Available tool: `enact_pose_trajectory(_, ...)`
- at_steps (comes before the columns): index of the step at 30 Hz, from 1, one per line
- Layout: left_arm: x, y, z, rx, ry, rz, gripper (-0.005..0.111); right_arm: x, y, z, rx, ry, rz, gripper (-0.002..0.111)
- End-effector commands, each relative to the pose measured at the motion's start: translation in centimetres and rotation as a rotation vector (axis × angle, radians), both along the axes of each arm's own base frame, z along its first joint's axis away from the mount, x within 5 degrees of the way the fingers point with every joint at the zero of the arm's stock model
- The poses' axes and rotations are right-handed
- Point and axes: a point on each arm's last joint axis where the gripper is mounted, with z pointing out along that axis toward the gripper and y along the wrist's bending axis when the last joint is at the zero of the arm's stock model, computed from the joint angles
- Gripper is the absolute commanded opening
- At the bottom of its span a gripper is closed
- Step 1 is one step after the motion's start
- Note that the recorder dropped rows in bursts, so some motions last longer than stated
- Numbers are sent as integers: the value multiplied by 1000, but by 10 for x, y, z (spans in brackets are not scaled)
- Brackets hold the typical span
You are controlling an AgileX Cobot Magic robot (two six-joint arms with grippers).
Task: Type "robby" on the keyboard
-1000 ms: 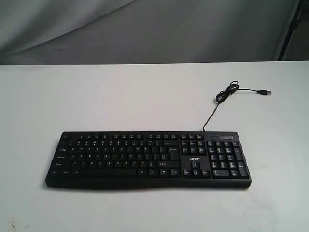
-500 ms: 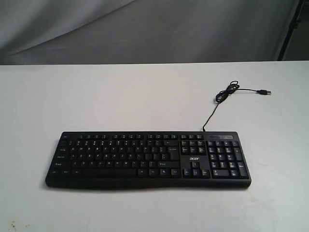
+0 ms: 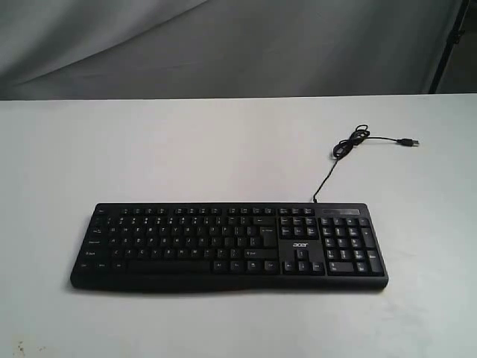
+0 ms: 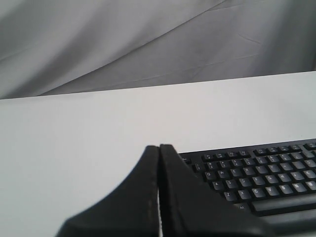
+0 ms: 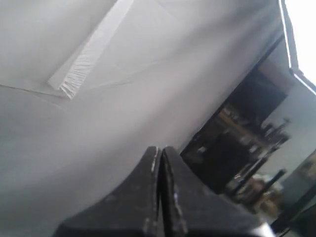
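Wide flat black plastic keyboard [image 3: 229, 246] lying square on white table [image 3: 186, 149], thin black cable [image 3: 328, 173] trailing behind. Black left gripper [image 4: 159, 146] pressed together, empty, beside keyboard's end. Black right gripper [image 5: 159, 148] likewise together, facing grey cloth [image 5: 74, 123].

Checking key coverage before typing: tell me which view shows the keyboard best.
Exterior view: the whole keyboard shows, unobstructed. The left wrist view catches only one end, past the left gripper; the right wrist view shows none.

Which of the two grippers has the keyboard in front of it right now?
The left gripper: beyond its shut black fingers lies the wide flat black keyboard. The right gripper faces only grey backdrop and room clutter.
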Motion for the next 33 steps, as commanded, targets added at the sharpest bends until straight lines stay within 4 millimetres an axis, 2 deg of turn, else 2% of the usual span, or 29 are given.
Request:
enact_pose_trajectory(1, 0, 0, -1, 1, -5, -6, 0, -14, 24, 19, 146, 394, 338, 0)
enact_pose_trajectory(3, 0, 0, -1, 1, -5, -6, 0, -19, 37, 26, 193, 509, 519, 0)
enact_pose_trajectory(5, 0, 0, -1, 1, -5, -6, 0, -18, 45, 26, 217, 564, 604, 0)
enact_pose_trajectory(8, 0, 0, -1, 1, -5, -6, 0, -16, 71, 9, 202, 683, 781, 0)
enact_pose_trajectory(10, 0, 0, -1, 1, -5, -6, 0, -15, 94, -10, 170, 778, 908, 0)
enact_pose_trajectory(16, 0, 0, -1, 1, -5, -6, 0, -4, 169, -82, 88, 881, 991, 0)
enact_pose_trajectory(19, 0, 0, -1, 1, -5, -6, 0, -5, 205, -124, -20, 955, 1011, 0)
enact_pose_trajectory(20, 0, 0, -1, 1, -5, -6, 0, -5, 225, -150, -49, 994, 1029, 0)
enact_pose_trajectory(22, 0, 0, -1, 1, -5, -6, 0, -3, 248, -179, -75, 999, 1036, 0)
enact_pose_trajectory(26, 0, 0, -1, 1, -5, -6, 0, 11, 276, -232, -126, 1014, 1031, 0)
enact_pose_trajectory(29, 0, 0, -1, 1, -5, -6, 0, 25, 289, -273, -137, 1066, 1024, 0)
enact_pose_trajectory(31, 0, 0, -1, 1, -5, -6, 0, 35, 301, -290, -156, 1109, 1032, 0)
enact_pose_trajectory(33, 0, 0, -1, 1, -5, -6, 0, 45, 314, -296, -160, 1140, 1054, 0)
